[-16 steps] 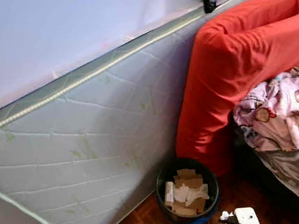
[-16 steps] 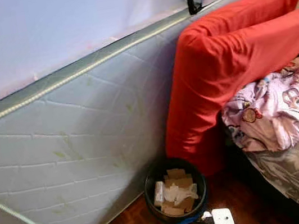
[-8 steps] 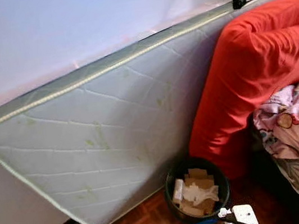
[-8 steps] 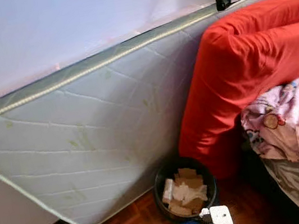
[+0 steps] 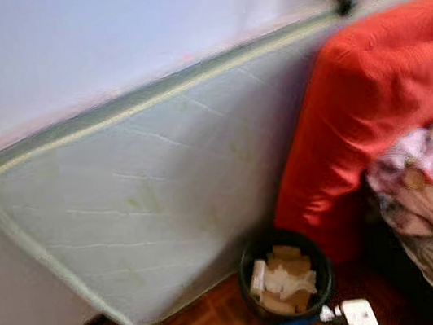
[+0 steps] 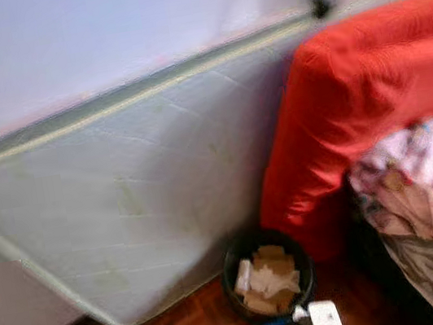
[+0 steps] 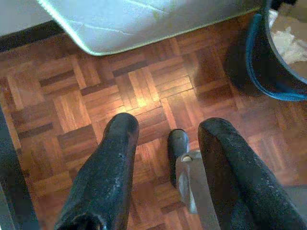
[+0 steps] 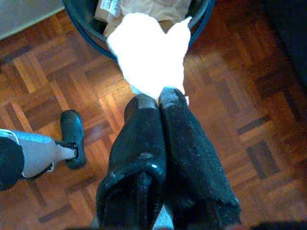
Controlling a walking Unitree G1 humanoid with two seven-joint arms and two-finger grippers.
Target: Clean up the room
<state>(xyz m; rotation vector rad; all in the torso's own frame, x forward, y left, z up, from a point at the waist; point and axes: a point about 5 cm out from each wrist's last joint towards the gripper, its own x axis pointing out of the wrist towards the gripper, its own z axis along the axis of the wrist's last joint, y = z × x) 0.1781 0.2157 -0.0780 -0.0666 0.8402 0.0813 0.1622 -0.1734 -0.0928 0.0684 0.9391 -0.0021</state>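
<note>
right pincer [image 8: 160, 96] pinching white tissue [image 8: 148, 52] (above bin [image 5: 287, 287]) | left pincer [image 7: 165, 127] open, empty | parquet floor [image 7: 72, 105]

Glossy wood parquet floor [image 7: 72, 105] — quilted cloth mattress [image 5: 149, 206]. Matt red fabric cushion [image 5: 372, 105] at three o'clock; crumpled white paper [image 8: 148, 52] — rough black fingers [image 8: 187, 143].

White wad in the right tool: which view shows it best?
Right wrist view: the wad is close, pinched in the shut right tool above the bin. The blurred eye views show the bin and its trash.
</note>
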